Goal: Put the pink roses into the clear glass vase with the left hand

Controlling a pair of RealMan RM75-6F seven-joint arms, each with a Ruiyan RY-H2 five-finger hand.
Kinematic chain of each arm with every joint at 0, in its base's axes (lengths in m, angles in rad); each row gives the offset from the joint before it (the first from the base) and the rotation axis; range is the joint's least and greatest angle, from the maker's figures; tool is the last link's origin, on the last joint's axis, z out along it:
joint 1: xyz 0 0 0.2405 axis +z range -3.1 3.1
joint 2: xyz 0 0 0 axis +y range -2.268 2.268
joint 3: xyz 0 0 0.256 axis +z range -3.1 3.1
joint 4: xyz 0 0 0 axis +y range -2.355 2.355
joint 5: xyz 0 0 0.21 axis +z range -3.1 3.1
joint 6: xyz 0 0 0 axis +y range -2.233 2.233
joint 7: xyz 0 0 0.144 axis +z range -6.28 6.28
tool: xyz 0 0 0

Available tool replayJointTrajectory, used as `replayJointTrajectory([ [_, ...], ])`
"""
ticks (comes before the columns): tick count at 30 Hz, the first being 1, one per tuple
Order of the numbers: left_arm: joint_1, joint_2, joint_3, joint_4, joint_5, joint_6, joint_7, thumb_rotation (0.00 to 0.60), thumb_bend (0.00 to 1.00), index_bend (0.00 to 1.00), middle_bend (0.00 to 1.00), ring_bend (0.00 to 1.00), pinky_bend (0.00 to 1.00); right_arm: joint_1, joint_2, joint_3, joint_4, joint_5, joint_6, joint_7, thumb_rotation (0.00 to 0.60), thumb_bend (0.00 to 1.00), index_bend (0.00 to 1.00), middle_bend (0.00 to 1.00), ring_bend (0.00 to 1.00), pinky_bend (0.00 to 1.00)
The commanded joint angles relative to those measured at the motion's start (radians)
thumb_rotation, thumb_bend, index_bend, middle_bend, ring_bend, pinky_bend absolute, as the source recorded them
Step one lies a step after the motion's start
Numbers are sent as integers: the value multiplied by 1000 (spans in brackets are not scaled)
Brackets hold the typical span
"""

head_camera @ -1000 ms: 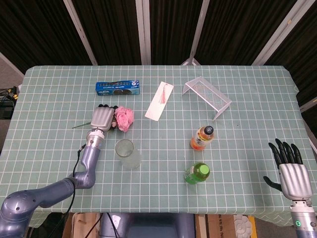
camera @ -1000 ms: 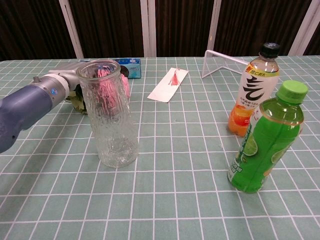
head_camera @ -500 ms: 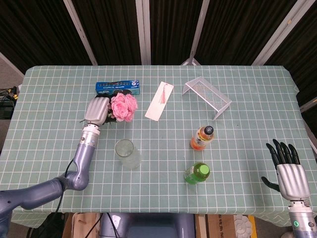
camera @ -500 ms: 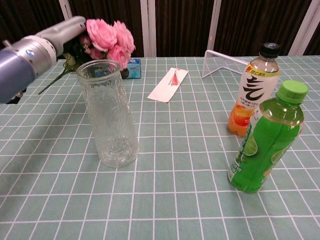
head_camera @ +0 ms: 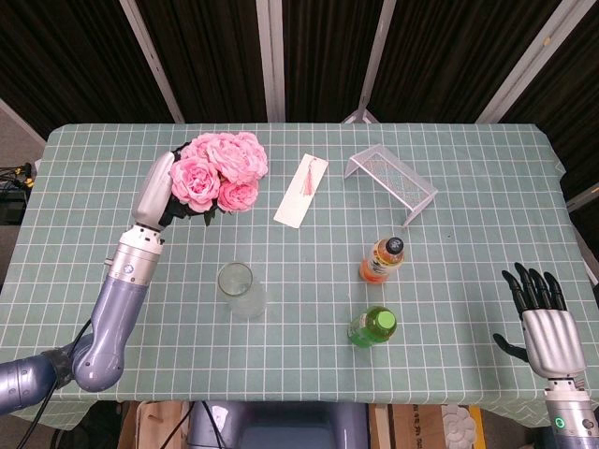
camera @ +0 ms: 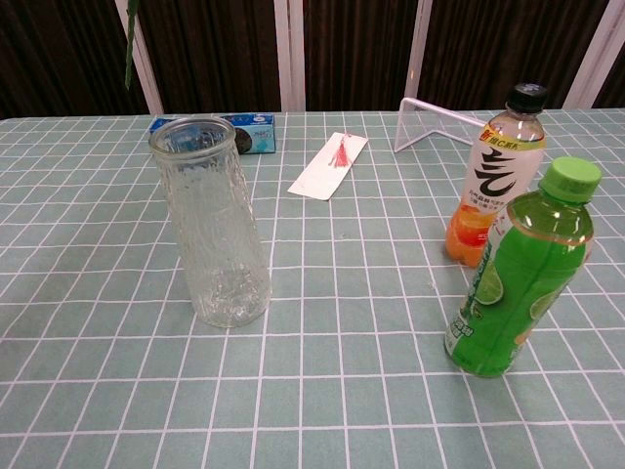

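My left hand (head_camera: 155, 192) grips the bunch of pink roses (head_camera: 221, 169) and holds it high above the table's back left. In the chest view only the green stem (camera: 128, 44) shows, hanging at the top left edge. The clear glass vase (head_camera: 240, 289) stands upright and empty at the front of the table, nearer to me than the roses, and shows close up in the chest view (camera: 211, 223). My right hand (head_camera: 546, 321) hangs open off the table's front right corner, holding nothing.
An orange drink bottle (head_camera: 383, 259) and a green bottle (head_camera: 372, 327) stand right of the vase. A white bookmark with a red tassel (head_camera: 301, 190) and a white stand (head_camera: 393, 177) lie at the back. A blue packet (camera: 249, 130) sits behind the vase.
My left hand has lifted the roses from the tablecloth high into the air, out of the chest view. The right hand has barely moved.
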Motion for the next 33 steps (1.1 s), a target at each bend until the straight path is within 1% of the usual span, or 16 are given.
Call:
replayJointTrajectory([
  [1, 2, 2, -20, -34, -11, 14, -40, 600, 434, 390, 456, 301, 276, 0, 0, 1, 1, 1, 0, 1, 600, 154, 99, 36, 12, 0],
  [7, -2, 11, -39, -106, -51, -12, -121, 600, 430, 390, 457, 301, 275, 0, 0, 3, 2, 5, -1, 3, 600, 155, 99, 36, 12, 0],
  [12, -12, 31, -45, -150, -59, -30, -131, 600, 430, 391, 459, 301, 271, 2, -3, 2, 5, 8, -6, 2, 600, 155, 99, 36, 12, 0],
  [22, -35, 88, -32, -252, -88, -56, -75, 600, 426, 385, 452, 301, 271, 3, -4, 5, 6, 13, -7, 5, 600, 154, 99, 36, 12, 0],
  [28, -38, 111, -23, -306, -114, -83, -98, 600, 424, 383, 451, 301, 272, 1, -1, 6, 5, 12, -1, 11, 600, 155, 99, 36, 12, 0],
  [33, -35, 126, 5, -323, -112, -95, -104, 600, 424, 383, 450, 301, 275, 1, 1, 6, 5, 12, -2, 13, 600, 155, 99, 36, 12, 0],
])
